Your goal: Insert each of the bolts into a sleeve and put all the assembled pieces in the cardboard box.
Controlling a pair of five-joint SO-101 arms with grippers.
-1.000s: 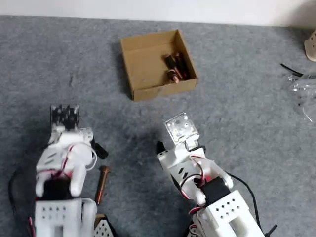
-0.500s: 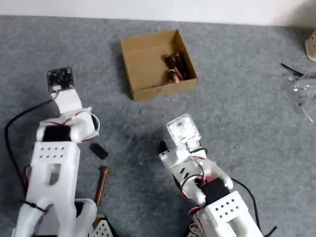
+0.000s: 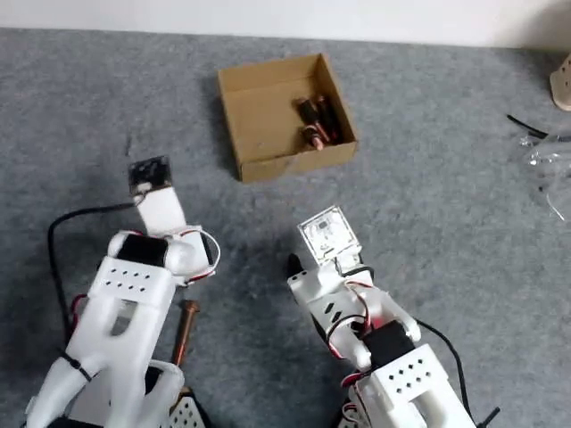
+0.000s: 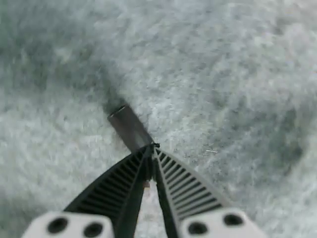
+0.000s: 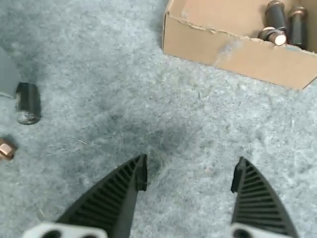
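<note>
grey carpet (image 3: 464, 205), clear plastic scraps (image 3: 544, 159) (black wire (image 3: 523, 126) beside) at edge.

A grey, fuzzy carpet (image 3: 428, 223) is covering the whole surface under and around the left pincer (image 4: 152, 148) and the right pincer (image 5: 190, 166). Well ahead of both, a pale wall (image 3: 285, 16) is running along the carpet's far edge. Far off to the right pincer's right and ahead of it, scraps of clear plastic (image 3: 546, 159) and a thin black wire (image 3: 525, 127) are lying on the carpet. A beige object (image 3: 563, 82) is peeking in just beyond them. Soft light is spreading over the carpet. A dim shadow (image 5: 166, 139) is pooling just ahead of the right pincer, and darker patches are mottling the pile around the left pincer.
</note>
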